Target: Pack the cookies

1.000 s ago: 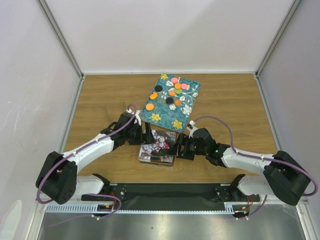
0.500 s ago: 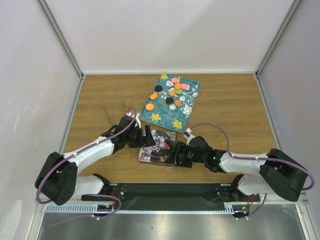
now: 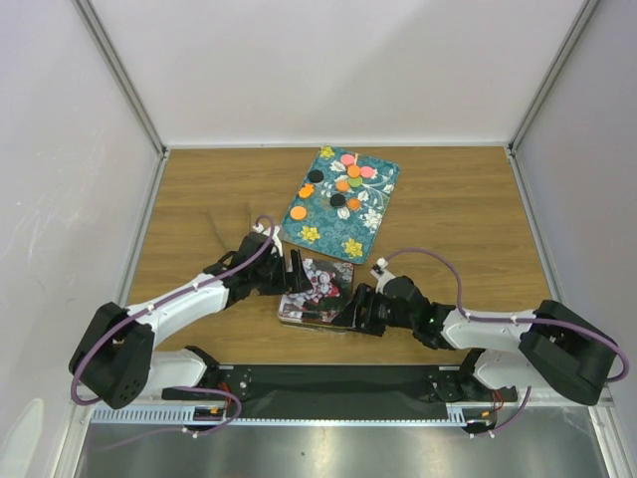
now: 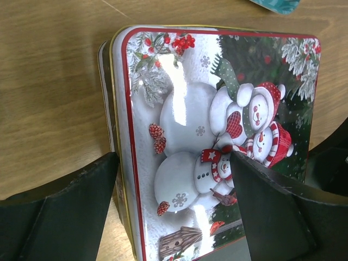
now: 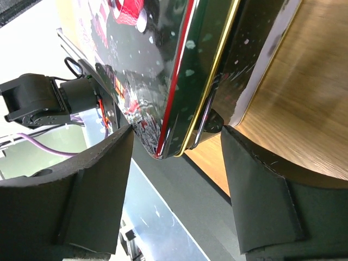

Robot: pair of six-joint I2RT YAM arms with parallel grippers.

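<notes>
With the cookies (image 3: 343, 184) lying on the teal tray (image 3: 314, 231) toward the far edge, the left gripper (image 3: 292, 271) and right gripper (image 3: 356, 311), jaws spread and gripping nothing, flank the snowman tin (image 3: 317, 292) at mid near edge, whose lid probably lifts best level with the base pinned.

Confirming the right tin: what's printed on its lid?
Snowmen in red hats, red border, on the tin lid; clearest in left wrist view.
</notes>
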